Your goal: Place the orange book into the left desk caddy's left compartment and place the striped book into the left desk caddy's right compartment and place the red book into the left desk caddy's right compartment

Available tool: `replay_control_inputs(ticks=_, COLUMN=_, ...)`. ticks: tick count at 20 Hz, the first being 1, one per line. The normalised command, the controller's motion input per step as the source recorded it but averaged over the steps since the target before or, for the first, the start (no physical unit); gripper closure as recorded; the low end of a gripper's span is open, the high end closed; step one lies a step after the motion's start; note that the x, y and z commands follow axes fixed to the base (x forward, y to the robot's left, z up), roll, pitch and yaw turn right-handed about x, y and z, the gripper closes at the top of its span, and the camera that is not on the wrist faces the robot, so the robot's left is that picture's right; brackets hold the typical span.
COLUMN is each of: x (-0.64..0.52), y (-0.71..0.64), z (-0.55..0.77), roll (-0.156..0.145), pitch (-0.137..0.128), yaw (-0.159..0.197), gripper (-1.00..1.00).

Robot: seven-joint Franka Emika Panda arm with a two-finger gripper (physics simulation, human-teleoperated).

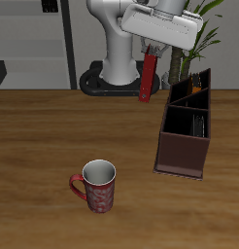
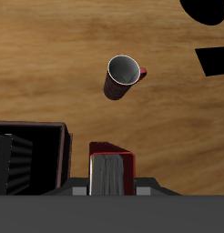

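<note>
The end effector (image 1: 151, 53) is pinching the red book (image 1: 147, 80), which hangs upright below it, well clear of the bench (image 1: 53, 126). The left desk caddy (image 1: 185, 136) sits just beside and below the hanging book, with the striped book (image 1: 198, 124) inside it. A red-patterned mug (image 1: 97, 185) stands well apart, toward the bench's front.
</note>
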Motion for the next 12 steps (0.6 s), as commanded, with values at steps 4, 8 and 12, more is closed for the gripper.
replay_control_inputs(ticks=4, x=0.22, y=0.39, z=0.02, roll=0.013, pitch=0.012, yaw=-0.021, gripper=1.00)
replay_control_inputs(ticks=8, x=0.17, y=0.34, z=0.03, roll=-0.032, pitch=0.003, yaw=-0.032, gripper=1.00)
replay_control_inputs(ticks=12, x=0.11, y=0.46, z=0.05, roll=0.069, pitch=0.019, yaw=0.003, gripper=1.00)
